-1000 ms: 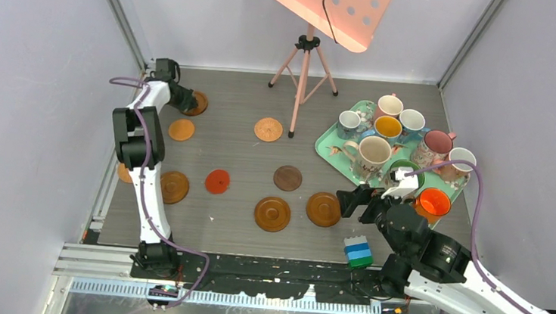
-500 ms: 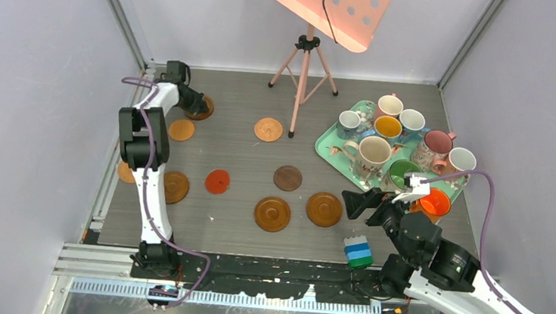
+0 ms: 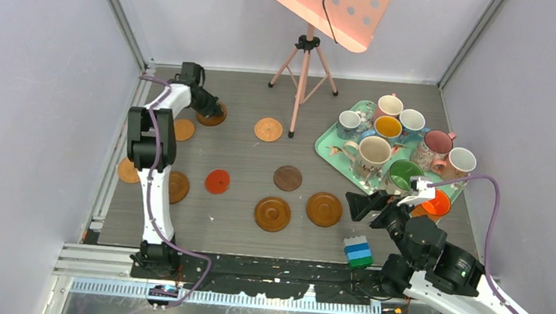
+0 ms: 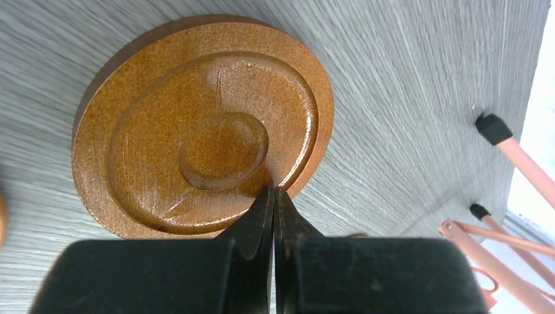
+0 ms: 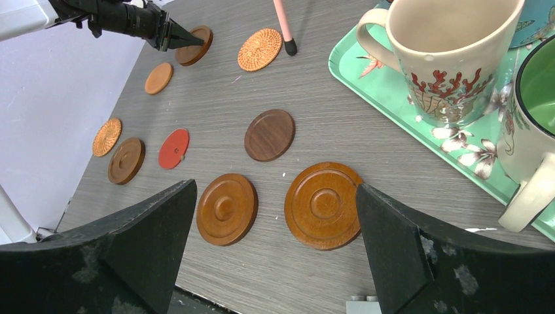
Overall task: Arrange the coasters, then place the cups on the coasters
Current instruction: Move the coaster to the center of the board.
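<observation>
Several coasters lie on the grey table: a grooved brown coaster at the far left, an orange one, a woven tan one, a dark one, a red one and two grooved ones. My left gripper is shut, its tips resting on the far-left coaster's groove. Several cups stand on the mint tray, among them a cream cup. My right gripper hangs open and empty above the near grooved coasters.
A pink tripod stand rises at the back centre. An orange-lined cup sits at the tray's near right corner. A blue and green block lies at the front edge. Two more coasters lie by the left wall.
My shut left gripper has slid to the right along the far side, and the grooved brown coaster under its tips moved with it. The right arm drifted slightly right.
</observation>
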Robot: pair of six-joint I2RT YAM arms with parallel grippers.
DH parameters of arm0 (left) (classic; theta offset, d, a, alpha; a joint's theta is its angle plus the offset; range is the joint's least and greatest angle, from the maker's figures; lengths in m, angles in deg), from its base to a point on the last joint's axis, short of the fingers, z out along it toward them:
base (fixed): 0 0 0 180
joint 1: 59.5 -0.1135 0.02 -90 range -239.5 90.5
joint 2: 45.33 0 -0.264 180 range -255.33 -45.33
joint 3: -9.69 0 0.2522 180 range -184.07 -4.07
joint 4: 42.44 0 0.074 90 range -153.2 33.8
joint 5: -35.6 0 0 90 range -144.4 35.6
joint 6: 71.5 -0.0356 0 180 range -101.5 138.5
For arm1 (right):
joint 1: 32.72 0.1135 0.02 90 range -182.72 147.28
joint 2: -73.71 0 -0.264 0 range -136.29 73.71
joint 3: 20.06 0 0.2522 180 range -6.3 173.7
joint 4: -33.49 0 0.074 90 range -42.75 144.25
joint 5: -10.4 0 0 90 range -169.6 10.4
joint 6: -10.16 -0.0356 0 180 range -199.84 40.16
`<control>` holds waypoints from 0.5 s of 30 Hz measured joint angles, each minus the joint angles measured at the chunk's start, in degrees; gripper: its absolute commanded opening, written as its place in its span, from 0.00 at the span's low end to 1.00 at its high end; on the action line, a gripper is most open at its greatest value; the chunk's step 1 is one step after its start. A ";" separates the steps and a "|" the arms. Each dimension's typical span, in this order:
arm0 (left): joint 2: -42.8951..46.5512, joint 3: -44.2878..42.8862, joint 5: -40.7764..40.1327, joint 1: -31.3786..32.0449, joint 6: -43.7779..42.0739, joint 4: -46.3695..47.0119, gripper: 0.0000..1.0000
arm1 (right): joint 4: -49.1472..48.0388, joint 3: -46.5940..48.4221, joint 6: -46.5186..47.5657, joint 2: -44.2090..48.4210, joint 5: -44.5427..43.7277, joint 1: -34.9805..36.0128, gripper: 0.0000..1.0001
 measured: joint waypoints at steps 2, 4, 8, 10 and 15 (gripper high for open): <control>0.00 0.00 0.50 0.68 -0.83 -0.02 0.00 | 0.00 0.00 -0.02 0.00 0.00 0.00 1.00; 0.00 -0.13 1.33 1.36 -1.84 -0.31 0.00 | 0.00 0.00 -0.11 0.00 0.02 0.00 1.00; 0.07 -1.31 3.50 2.82 -4.66 -1.31 0.00 | 0.00 0.00 -0.22 0.00 0.07 0.00 0.98; 0.48 -1.51 4.68 3.58 -5.99 -1.29 0.00 | -0.02 -0.02 -0.26 0.00 0.11 0.00 0.98; 2.54 -0.46 8.50 6.12 -8.37 0.09 0.01 | -0.04 -0.33 -0.42 -0.02 0.35 0.00 0.97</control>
